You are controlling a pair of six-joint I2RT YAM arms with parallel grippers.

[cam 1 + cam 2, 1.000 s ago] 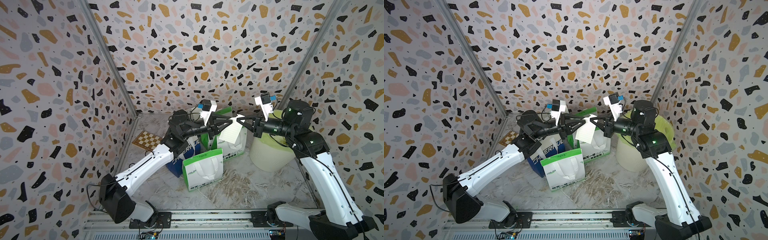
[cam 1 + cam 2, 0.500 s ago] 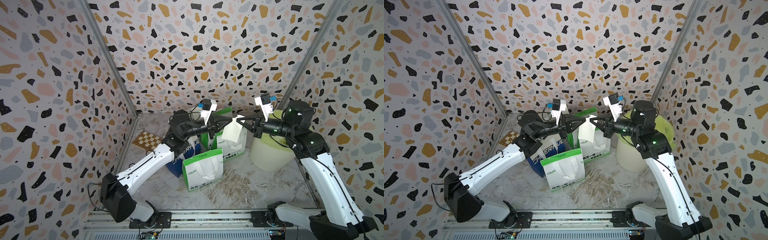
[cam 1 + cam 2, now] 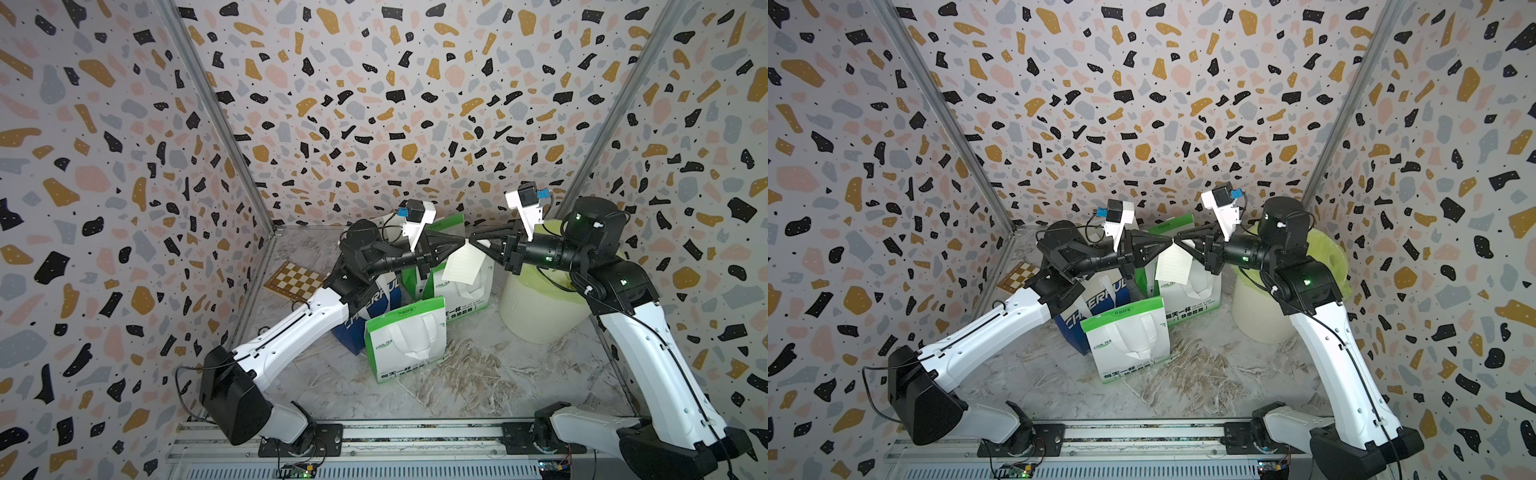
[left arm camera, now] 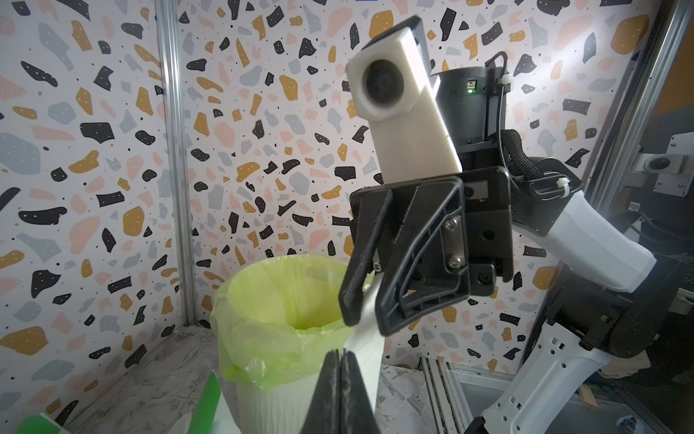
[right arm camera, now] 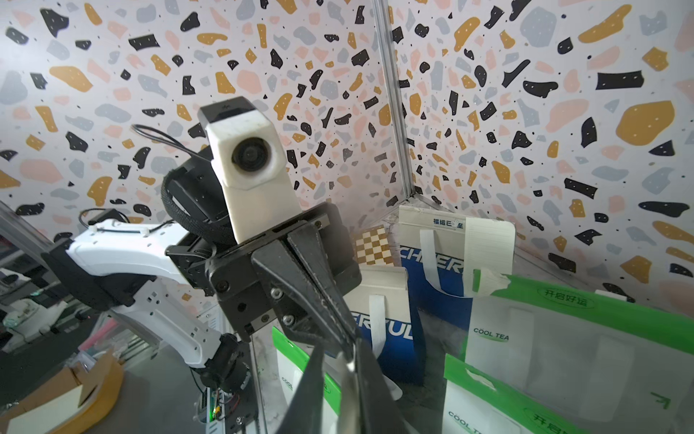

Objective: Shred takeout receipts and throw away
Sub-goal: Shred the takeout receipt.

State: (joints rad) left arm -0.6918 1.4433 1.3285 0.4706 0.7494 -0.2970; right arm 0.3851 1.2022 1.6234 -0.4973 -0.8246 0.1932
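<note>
Black and pressed fully together, my left hand point(image 3: 461, 242) pinches the top corner of the takeout receipt point(image 3: 463, 267), a cream ruled slip hanging in the air above the green-and-white bags point(image 3: 405, 337) on the table. Almost tip to tip with it, my right hand point(image 3: 472, 241) has its fingers a little apart around the slip's top edge; whether they press the paper I cannot tell. Just right stands the bin point(image 3: 536, 309) with its yellow-green liner.
</note>
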